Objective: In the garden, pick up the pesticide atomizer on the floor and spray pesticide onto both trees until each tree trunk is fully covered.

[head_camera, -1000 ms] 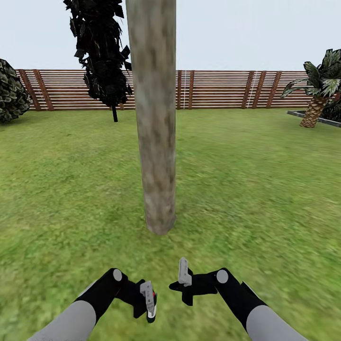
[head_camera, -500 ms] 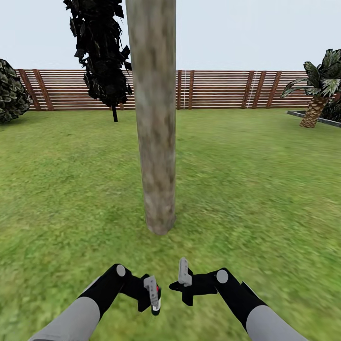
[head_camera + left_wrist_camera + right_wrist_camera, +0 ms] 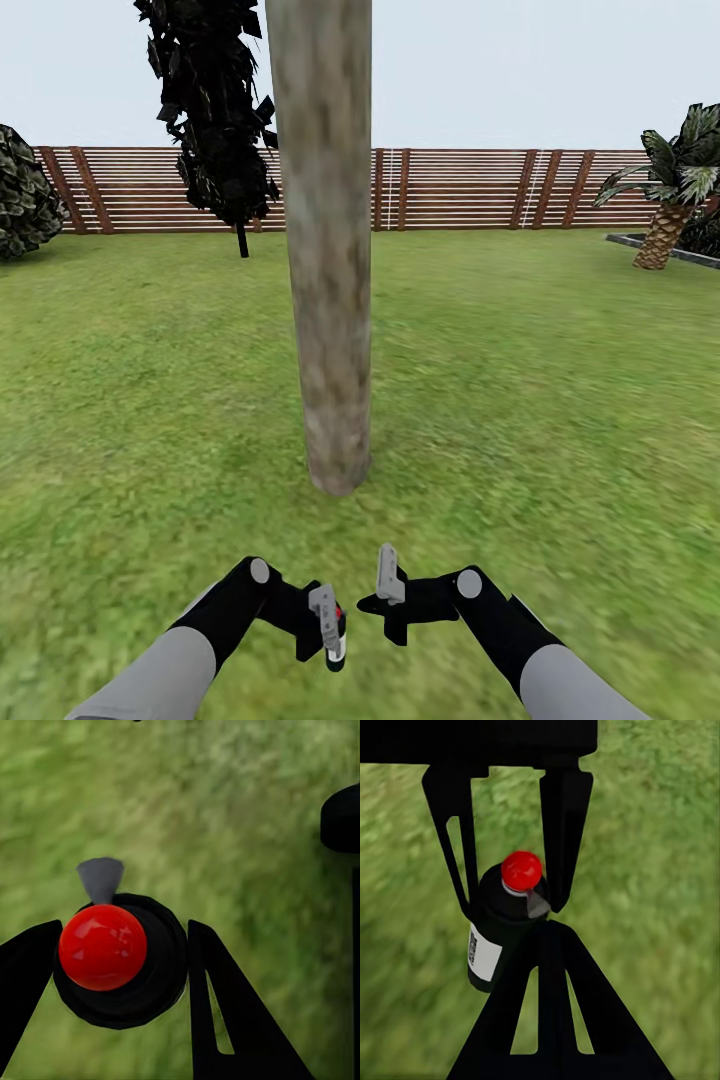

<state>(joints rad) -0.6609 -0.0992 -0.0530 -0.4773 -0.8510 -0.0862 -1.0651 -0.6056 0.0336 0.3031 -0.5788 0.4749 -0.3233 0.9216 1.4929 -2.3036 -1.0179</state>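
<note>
A tree trunk (image 3: 331, 300), mottled grey-brown and branchless, rises from the lawn straight ahead of me, its crown above the frame. My left gripper (image 3: 328, 628) is shut on the pesticide atomizer (image 3: 339, 640), a small black bottle with a red top. In the left wrist view the red top (image 3: 103, 946) sits between the two black fingers (image 3: 225, 1020). The right wrist view shows the atomizer (image 3: 502, 926) with its white label, clamped in the left gripper. My right gripper (image 3: 388, 582) is shut and empty, close beside the left one, both low in front of the trunk's base.
Green lawn (image 3: 540, 400) spreads all round the trunk. A black conifer (image 3: 215, 110) stands behind on the left, with a dark bush (image 3: 20, 195) at the far left. A slatted wooden fence (image 3: 470, 188) closes the back. A short palm (image 3: 672, 190) stands far right.
My left gripper has carried the atomizer a little to the right, closer to the right gripper. The right arm and the view have stayed still.
</note>
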